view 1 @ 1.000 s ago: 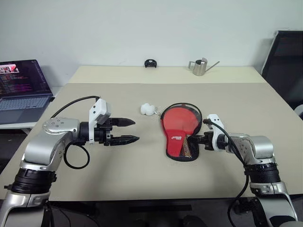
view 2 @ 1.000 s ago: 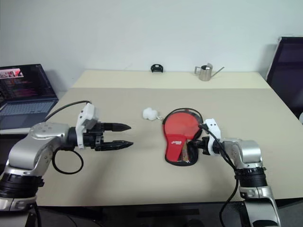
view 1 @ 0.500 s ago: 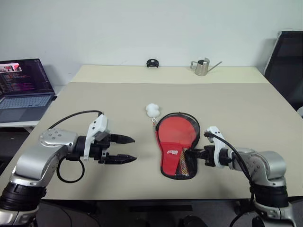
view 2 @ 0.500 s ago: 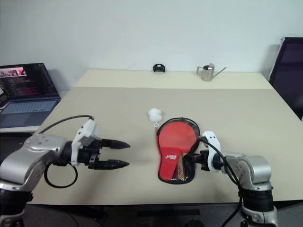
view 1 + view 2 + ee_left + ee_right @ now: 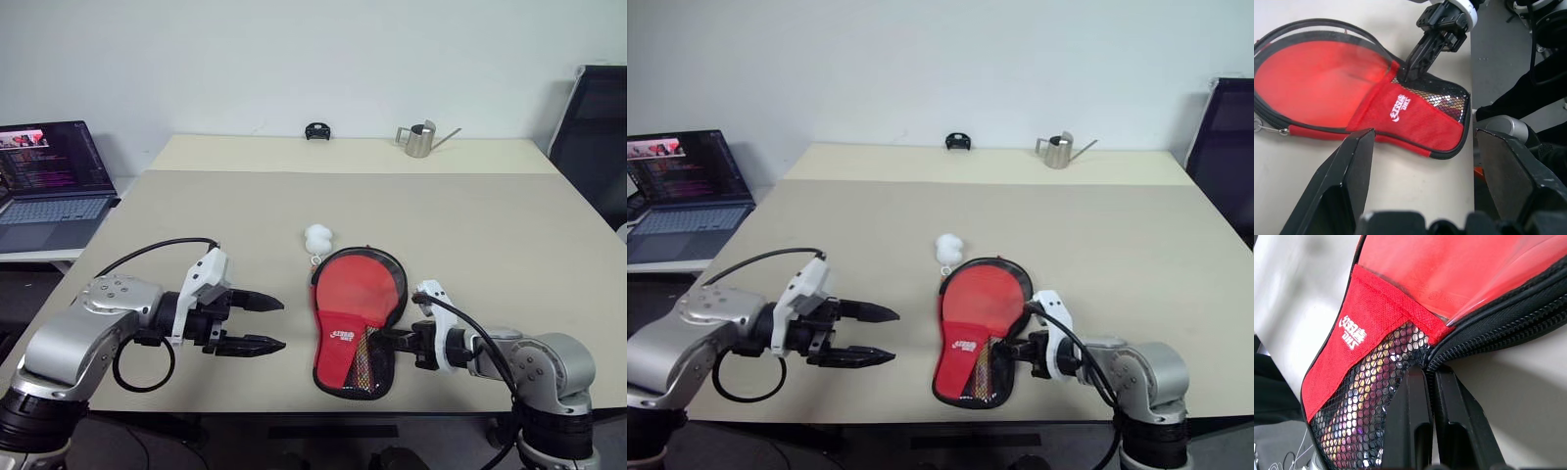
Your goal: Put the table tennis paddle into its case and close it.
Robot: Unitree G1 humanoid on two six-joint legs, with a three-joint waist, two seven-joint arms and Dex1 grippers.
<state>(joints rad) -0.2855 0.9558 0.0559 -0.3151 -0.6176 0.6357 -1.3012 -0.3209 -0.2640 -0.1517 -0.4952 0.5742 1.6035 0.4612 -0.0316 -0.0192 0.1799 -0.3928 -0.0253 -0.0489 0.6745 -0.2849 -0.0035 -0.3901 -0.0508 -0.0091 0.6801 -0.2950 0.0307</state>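
The case (image 5: 338,323) lies flat near the table's front edge, red side up, its zip edge gaping along the round end. Inside it is the table tennis paddle: its red face (image 5: 361,282) fills the round part and its striped handle (image 5: 365,354) shows through the mesh panel. The white pull charm (image 5: 316,238) rests just beyond the round end. My right gripper (image 5: 387,340) is shut on the case's black zip edge beside the mesh (image 5: 1425,369). My left gripper (image 5: 269,323) hovers open to the left of the case, pointing at it, fingers (image 5: 1352,161) spread.
A laptop (image 5: 49,181) stands on a side desk at the far left. A metal watering can (image 5: 419,139) and a small black object (image 5: 315,130) sit at the table's far edge. A black chair (image 5: 593,137) is at the right.
My right gripper has drawn back toward the front edge, dragging the case with it and turning it slightly. The left gripper has pulled back and dropped a little, still open.
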